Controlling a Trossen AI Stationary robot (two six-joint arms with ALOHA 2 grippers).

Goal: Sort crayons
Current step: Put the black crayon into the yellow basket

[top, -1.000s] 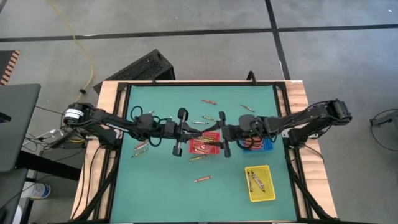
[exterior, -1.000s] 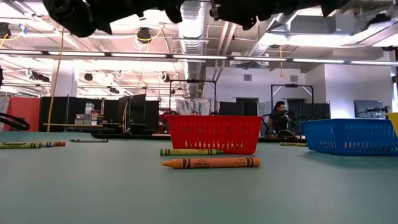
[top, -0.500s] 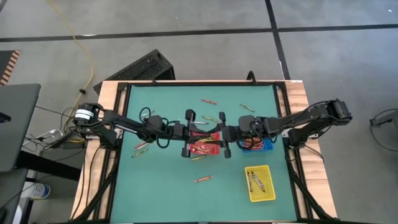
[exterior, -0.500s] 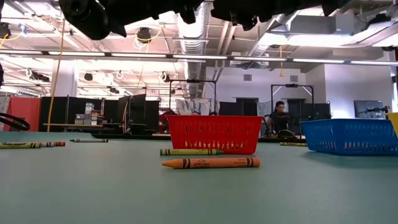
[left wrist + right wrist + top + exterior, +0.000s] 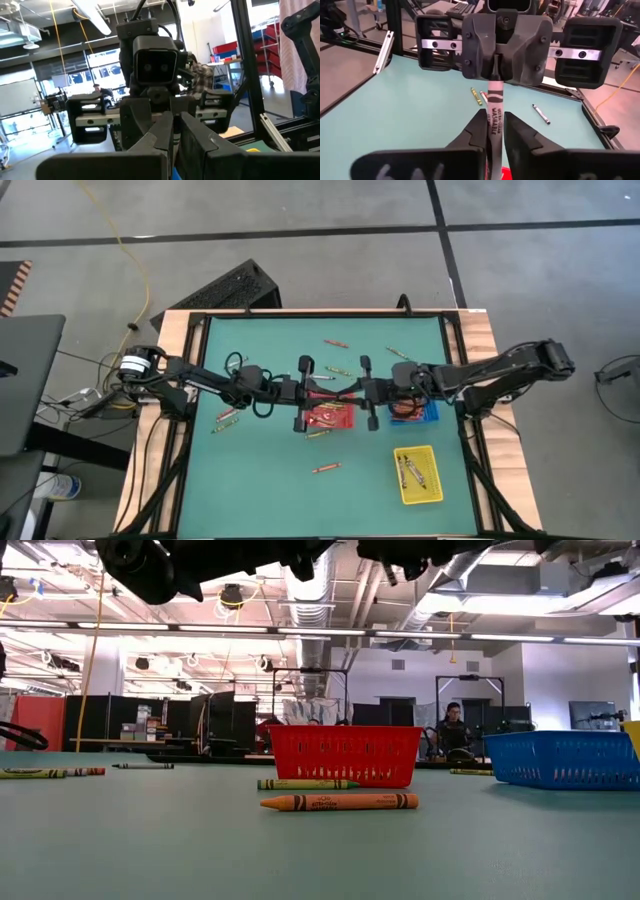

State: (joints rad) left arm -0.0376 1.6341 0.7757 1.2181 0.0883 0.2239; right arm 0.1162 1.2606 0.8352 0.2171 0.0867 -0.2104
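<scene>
A grey crayon (image 5: 493, 107) spans both claws nose to nose above the red tray (image 5: 328, 417): left claw (image 5: 495, 65) clenches one end and right claw (image 5: 492, 131) is closing on the other.

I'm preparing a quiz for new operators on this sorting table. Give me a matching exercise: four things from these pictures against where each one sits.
Things:
1. red tray
2. blue tray
3. yellow tray
4. orange crayon

Places:
A. holds grey crayons
B. loose on the mat, in front of the red tray
C. partly under the right arm
D. middle of the table

Pairs: 1-D; 2-C; 3-A; 4-B
</scene>
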